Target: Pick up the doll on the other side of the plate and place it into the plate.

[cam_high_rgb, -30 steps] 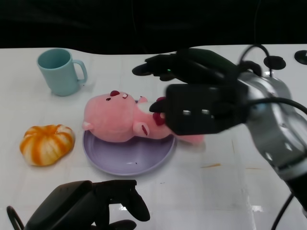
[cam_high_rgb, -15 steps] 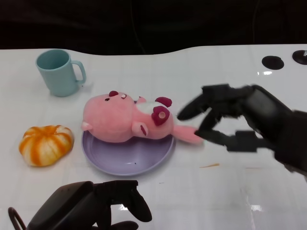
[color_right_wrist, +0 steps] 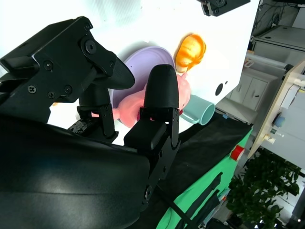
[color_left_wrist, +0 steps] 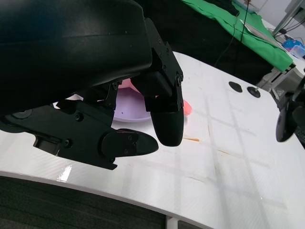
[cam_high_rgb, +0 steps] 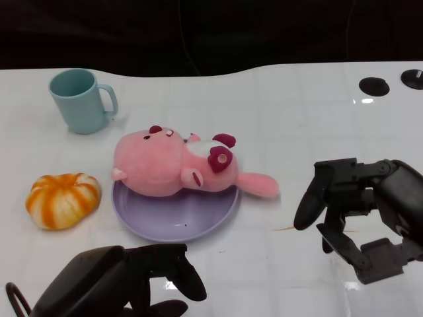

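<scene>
A: Where's the doll (cam_high_rgb: 173, 162) sitting?

B: Lying on its side across the far half of the plate (cam_high_rgb: 173, 221). Head and body rest over the rim at about twelve o'clock, and the pink tail sticks out past the rim at three o'clock onto the tabletop (cam_high_rgb: 284, 105).

A: So is the placing step done?

B: I'd judge it nearly done: the doll is on the plate, though not fully inside. The right hand (cam_high_rgb: 360, 214) is at four o'clock from the plate, well apart from the doll, fingers closing and holding nothing. It looks like the stage after release.

A: And the left hand (cam_high_rgb: 122, 284)?

B: At six o'clock, near the plate's front rim, fingers loosely apart, empty too.

A: What's next, then?

B: Probably just parking the right arm. If the tail counts as outside, a gentle nudge toward nine o'clock would tuck it in.

A: Anything in the way?

B: A pumpkin (cam_high_rgb: 63, 199) at nine o'clock and a mug (cam_high_rgb: 82, 100) at eleven, both apart from the doll.
</scene>
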Tool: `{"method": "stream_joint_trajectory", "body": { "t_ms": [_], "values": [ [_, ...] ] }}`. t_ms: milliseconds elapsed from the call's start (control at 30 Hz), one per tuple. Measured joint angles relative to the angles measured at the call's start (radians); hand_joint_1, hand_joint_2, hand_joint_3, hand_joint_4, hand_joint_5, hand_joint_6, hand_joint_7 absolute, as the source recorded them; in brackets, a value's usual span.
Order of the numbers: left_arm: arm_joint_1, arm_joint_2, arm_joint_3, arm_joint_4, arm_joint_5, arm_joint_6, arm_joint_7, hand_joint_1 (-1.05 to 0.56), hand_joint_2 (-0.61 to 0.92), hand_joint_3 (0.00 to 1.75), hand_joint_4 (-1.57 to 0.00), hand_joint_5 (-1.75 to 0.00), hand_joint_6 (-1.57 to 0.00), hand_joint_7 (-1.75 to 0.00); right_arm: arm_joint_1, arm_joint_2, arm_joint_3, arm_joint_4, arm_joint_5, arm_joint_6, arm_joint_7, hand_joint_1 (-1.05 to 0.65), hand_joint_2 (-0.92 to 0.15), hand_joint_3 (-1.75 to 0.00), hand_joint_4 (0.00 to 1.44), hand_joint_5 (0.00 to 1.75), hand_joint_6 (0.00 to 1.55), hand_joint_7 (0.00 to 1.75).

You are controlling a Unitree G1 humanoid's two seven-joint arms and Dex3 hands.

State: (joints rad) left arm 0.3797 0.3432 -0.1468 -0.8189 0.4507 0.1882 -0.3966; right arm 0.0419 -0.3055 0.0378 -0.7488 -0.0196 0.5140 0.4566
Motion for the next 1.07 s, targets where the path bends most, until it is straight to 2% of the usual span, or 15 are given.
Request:
{"method": "stream_joint_trajectory", "body": {
  "t_ms": [133, 267, 333, 467, 700, 1067],
  "values": [
    [0.001, 0.006, 0.007, 0.0, -0.013, -0.002, 0.0, -0.23, 0.91, 0.39, -0.58, -1.72, -0.7, -0.95, 0.029, 0.013, -0.005, 0.019, 0.049, -0.002, -0.014, -0.02, -0.36, -1.32, 0.82, 1.61, 0.79, 1.36],
    [0.012, 0.006, 0.008, 0.0, -0.02, -0.007, 0.0, -0.22, 0.91, 0.38, -0.59, -1.73, -0.7, -0.95, 0.038, -0.008, -0.006, 0.132, 0.07, -0.13, 0.02, -0.03, -0.32, -1.35, 0.86, 1.58, 0.81, 1.37],
    [0.016, 0.006, 0.008, 0.0, -0.022, -0.013, 0.0, -0.22, 0.91, 0.37, -0.59, -1.74, -0.7, -0.95, 0.037, -0.024, -0.007, 0.169, 0.073, -0.162, 0.037, 0.0, -0.32, -1.35, 0.85, 1.57, 0.81, 1.36],
    [0.02, 0.006, 0.01, 0.001, -0.023, -0.031, 0.002, -0.22, 0.92, 0.37, -0.59, -1.69, -0.7, -0.95, 0.026, -0.058, 0.003, 0.188, 0.074, -0.165, 0.061, 0.04, -0.35, -1.31, 0.84, 1.58, 0.81, 1.34],
    [0.033, 0.002, 0.031, 0.031, -0.03, -0.085, 0.036, -0.22, 0.92, 0.37, -0.6, -1.7, -0.71, -0.95, 0.025, -0.064, 0.025, 0.206, 0.073, -0.219, 0.066, 0.03, -0.35, -1.3, 0.86, 1.61, 0.83, 1.33],
    [0.045, -0.005, 0.041, 0.071, -0.031, -0.155, 0.058, -0.23, 0.92, 0.38, -0.6, -1.64, -0.7, -0.96, 0.024, -0.076, 0.051, 0.232, 0.073, -0.251, 0.079, 0.02, -0.31, -1.44, 0.86, 1.68, 0.83, 1.41]
  ]
}}
